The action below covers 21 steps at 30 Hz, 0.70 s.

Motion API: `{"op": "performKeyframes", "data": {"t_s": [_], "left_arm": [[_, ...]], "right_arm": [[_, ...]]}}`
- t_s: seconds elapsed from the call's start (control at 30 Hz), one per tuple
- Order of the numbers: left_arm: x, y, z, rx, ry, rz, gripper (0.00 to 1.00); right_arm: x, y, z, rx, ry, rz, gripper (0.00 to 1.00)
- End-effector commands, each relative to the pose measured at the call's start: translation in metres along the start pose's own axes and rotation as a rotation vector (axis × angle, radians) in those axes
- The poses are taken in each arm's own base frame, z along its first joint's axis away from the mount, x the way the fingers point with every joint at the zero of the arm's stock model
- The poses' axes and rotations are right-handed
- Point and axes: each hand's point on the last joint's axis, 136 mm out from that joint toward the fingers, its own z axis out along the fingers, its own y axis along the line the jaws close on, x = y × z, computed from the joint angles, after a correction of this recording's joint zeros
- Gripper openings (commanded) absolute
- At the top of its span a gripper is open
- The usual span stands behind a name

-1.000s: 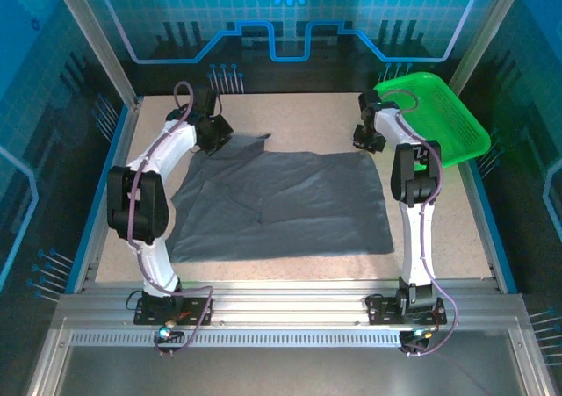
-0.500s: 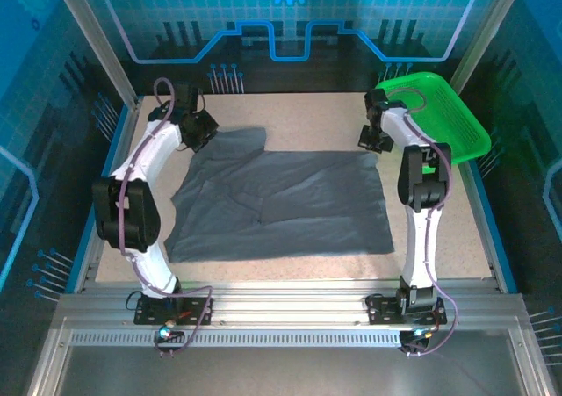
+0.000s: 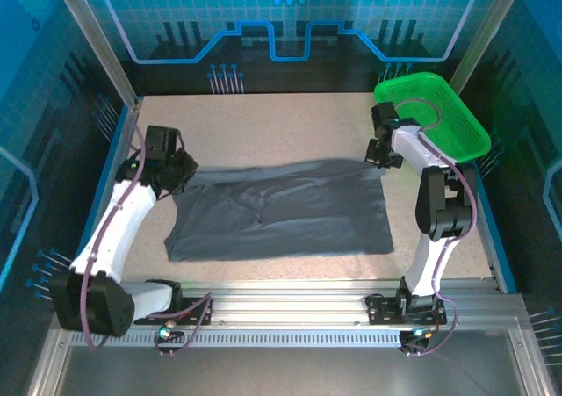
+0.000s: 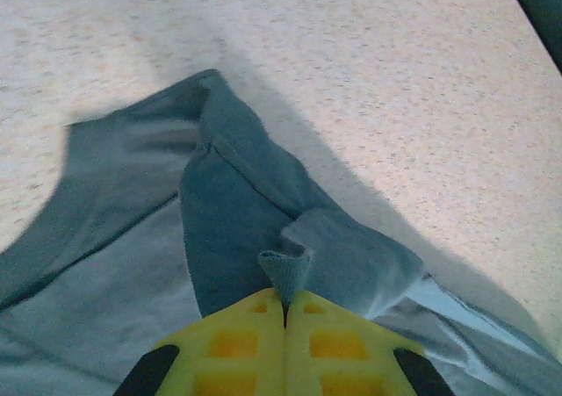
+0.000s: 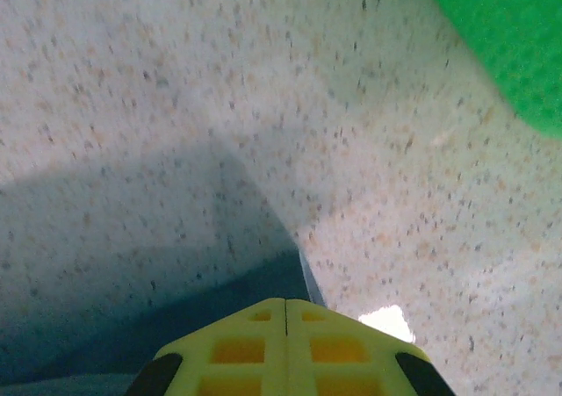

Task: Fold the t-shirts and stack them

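Left fingers [image 3: 180, 169], seen from above, sit at the far left corner of the t-shirt [image 3: 281, 207], and my right fingers [image 3: 376, 154] sit at its far right corner, near the green basket [image 3: 474, 134] that stands in the far right corner of the worktop [image 3: 290, 119]. The dark slate-grey t-shirt lies spread across the middle of the worktop between my 2 arms and is wider than the basket. Its far edge runs from 1 set of fingers to the other, its near edge lies flat towards my bases, and creases cross its left half

From my left wrist, the left fingers are pressed together, the yellow pads meeting in a thin seam, with a small tuft of grey cloth pinched between the tips. Beyond them the fabric rises in a soft ridge, and a flap of it lies out to the left on the speckled worktop

From my right wrist, the right fingers are pressed together too. The dark edge of the t-shirt comes in from the left and runs under the tips, ending in a point just right of the seam, so they are pinching that corner. Bare worktop lies beyond, and the basket shows at the upper right, apart from the cloth
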Motion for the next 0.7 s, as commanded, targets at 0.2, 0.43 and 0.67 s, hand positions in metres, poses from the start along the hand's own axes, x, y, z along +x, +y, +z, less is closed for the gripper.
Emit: {"op": "performKeyframes", "data": {"t_s": [0.2,0.43,0.67], "left_arm": [[0.001,0.069,-0.050,-0.175,-0.164,-0.032,0.00],[0.023,0.085,-0.048,-0.197,-0.093,-0.051,0.00],[0.062,0.106,-0.040,-0.241,0.024,-0.046,0.00]], "right_arm": [[0.040,0.003,-0.008,0.005,0.010,-0.026,0.01],[0.055,-0.008,-0.008,0.049,0.025,-0.031,0.01],[0.062,-0.025,-0.010,0.115,0.012,-0.031,0.01]]}}
